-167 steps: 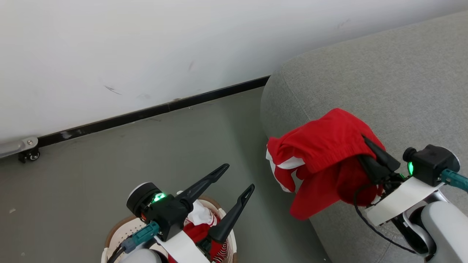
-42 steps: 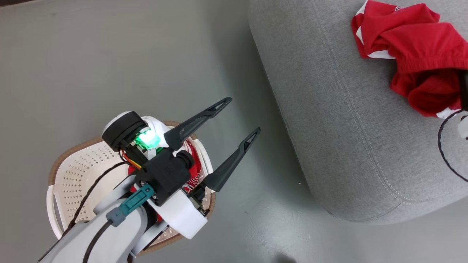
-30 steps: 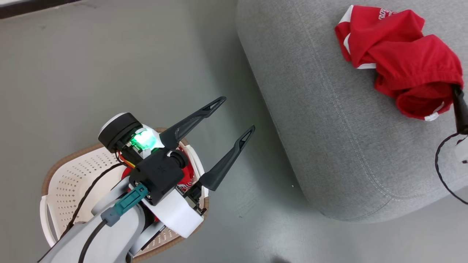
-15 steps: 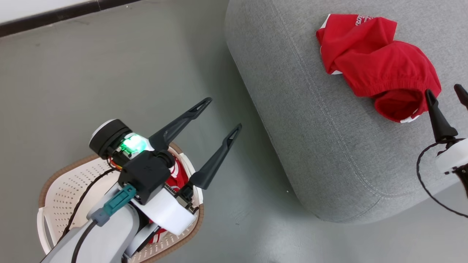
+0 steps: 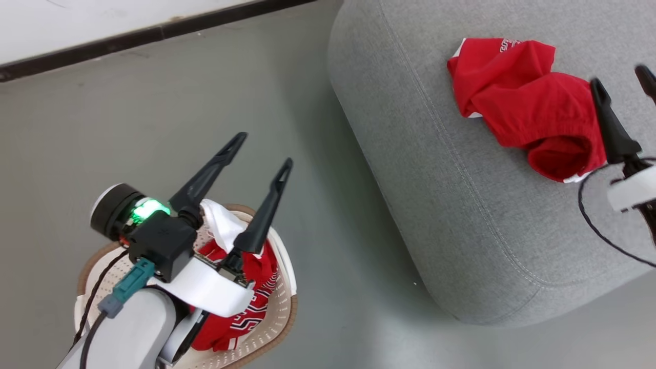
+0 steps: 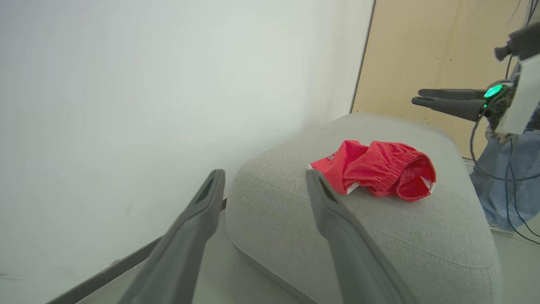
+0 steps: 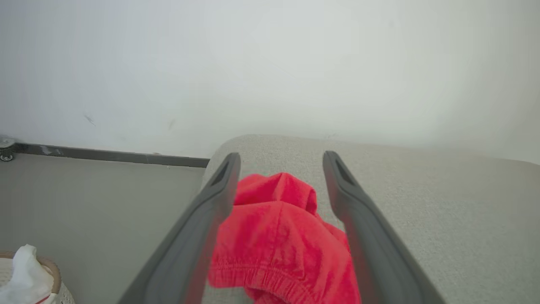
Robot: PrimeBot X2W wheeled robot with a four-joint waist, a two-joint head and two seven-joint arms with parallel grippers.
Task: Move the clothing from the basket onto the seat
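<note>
Red shorts (image 5: 517, 107) lie on the seat (image 5: 435, 215).
Left gripper (image 5: 264, 148), right gripper (image 5: 617, 77) spread empty; next, garment (image 5: 256, 271) in basket (image 5: 284, 315) beside seat.

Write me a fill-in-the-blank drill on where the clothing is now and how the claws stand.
1. The red shorts lie on the grey ____.
2. The basket holds a red and ____ garment.
3. The left claw by the basket and the right claw near the shorts both stand ____.
Missing words: seat; white; open.
</note>
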